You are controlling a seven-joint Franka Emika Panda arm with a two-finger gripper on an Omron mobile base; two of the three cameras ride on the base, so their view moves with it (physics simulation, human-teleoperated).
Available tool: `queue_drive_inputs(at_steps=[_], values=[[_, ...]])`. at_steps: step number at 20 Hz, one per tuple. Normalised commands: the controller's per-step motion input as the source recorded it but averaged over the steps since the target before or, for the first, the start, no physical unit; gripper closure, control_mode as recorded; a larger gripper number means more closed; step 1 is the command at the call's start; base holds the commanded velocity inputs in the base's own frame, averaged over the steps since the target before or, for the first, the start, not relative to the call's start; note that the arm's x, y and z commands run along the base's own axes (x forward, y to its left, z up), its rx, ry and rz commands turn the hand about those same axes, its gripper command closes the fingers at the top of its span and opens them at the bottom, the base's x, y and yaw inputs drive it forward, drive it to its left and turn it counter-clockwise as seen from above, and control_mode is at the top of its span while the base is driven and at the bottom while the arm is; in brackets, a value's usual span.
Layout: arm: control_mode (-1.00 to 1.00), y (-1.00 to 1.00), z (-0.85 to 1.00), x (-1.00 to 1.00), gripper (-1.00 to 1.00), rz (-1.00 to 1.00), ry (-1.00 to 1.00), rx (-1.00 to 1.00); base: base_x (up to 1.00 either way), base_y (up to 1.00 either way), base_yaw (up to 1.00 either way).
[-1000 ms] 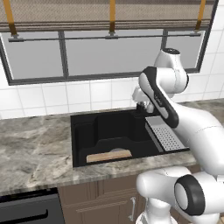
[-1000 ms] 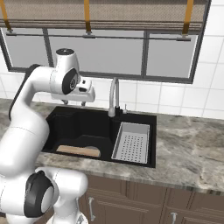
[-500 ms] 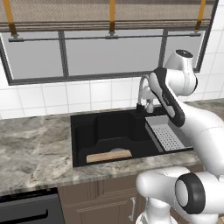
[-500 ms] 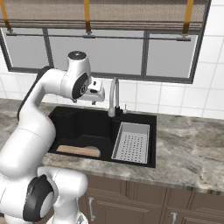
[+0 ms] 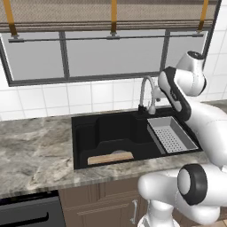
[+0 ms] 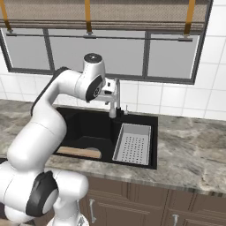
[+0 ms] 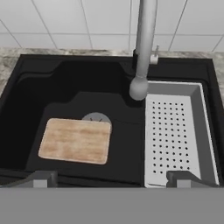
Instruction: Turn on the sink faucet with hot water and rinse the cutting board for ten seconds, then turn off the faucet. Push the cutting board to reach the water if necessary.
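Pincer (image 7: 112, 177): I had it spread wide and empty, hovering above the sink (image 7: 65, 78), its spout-side the faucet (image 7: 144, 43). Cutting board (image 7: 75, 140): lay flat on the basin floor, beside the grey drainboard tray (image 7: 175, 131), marble tabletop (image 5: 35, 146) around.

Grey perforated drainboard tray (image 7: 175, 131) sits in right part of a black basin, rim against its right wall. Grey-brown marbled counter (image 5: 35, 146) on both sides. White tiled backsplash (image 5: 88, 95) behind; window (image 6: 97, 53) above, woven blind (image 5: 111, 9) with orange tapes. Brown cabinet doors (image 6: 176, 212) below; dark appliance (image 5: 26, 213) lower left.
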Motion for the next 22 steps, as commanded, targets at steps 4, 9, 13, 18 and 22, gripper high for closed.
queue_drive_inputs(at_steps=[4, 9, 13, 18, 22], values=[[-1.00, -0.31, 0.00, 0.23, -1.00, -0.01, 0.00, 0.00, 0.00, 0.00, 0.00], [-1.00, -0.23, 0.00, 0.24, -1.00, -0.01, 0.00, 0.00, 0.00, 0.00, 0.00], [-1.00, -0.14, 0.00, 0.26, -1.00, -0.03, 0.00, 0.00, 0.00, 0.00, 0.00], [-1.00, -0.10, 0.00, 0.26, -1.00, -0.01, 0.00, 0.00, 0.00, 0.00, 0.00], [-1.00, -0.07, 0.00, 0.29, -1.00, 0.00, 0.00, 0.00, 0.00, 0.00, 0.00]])
